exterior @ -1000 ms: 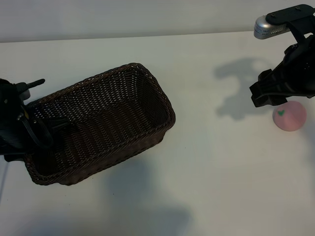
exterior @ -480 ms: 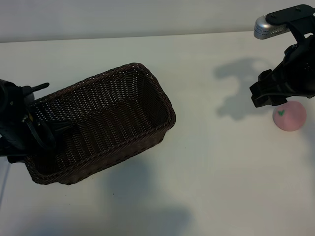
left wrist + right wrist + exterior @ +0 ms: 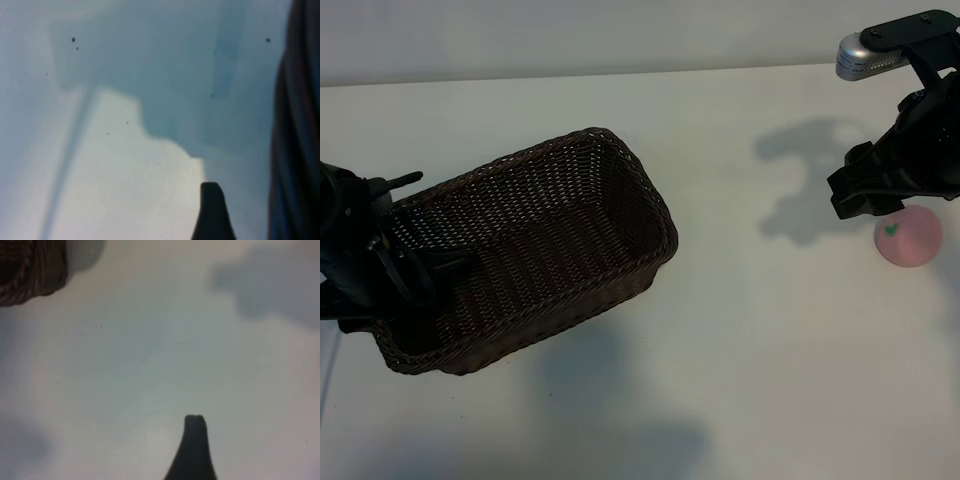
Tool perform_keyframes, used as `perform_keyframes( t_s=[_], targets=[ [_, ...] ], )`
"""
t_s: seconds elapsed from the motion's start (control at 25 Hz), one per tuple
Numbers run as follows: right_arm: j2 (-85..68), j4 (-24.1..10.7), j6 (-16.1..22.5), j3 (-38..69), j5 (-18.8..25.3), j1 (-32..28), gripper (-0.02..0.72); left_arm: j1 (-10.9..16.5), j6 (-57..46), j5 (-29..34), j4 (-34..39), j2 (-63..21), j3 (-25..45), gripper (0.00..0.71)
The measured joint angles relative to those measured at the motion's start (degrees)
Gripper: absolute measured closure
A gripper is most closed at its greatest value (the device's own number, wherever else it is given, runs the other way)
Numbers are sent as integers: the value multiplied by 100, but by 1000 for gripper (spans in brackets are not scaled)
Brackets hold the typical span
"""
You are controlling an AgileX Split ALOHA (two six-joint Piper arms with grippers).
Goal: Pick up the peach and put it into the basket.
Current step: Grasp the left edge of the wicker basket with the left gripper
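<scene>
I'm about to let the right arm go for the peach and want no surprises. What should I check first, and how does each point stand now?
1. Peach free on the table, nothing on top: ok.
2. Right gripper open and empty: ok.
3. Right gripper lined up over the peach: not ok, it hangs beside it.
4. Basket upright with nothing seen inside: ok.
5. Left gripper clear of the basket: not ok, it sits at the basket's left end.
</scene>
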Motion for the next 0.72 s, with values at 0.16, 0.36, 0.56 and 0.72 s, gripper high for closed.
perform_keyframes(
  t_s=[0.16,0.36,0.56,0.72],
  targets=[
    [0,0,0,0,0,0,108,4,-6,-2,10,12,0,325],
    [0,0,0,0,0,0,108,4,-17,-47,-23,12,0,349],
    [0,0,0,0,1,0,108,4,-17,-53,-23,12,0,349],
    [0,0,0,0,1,0,108,4,10,-57,-72,12,0,349]
  ],
)
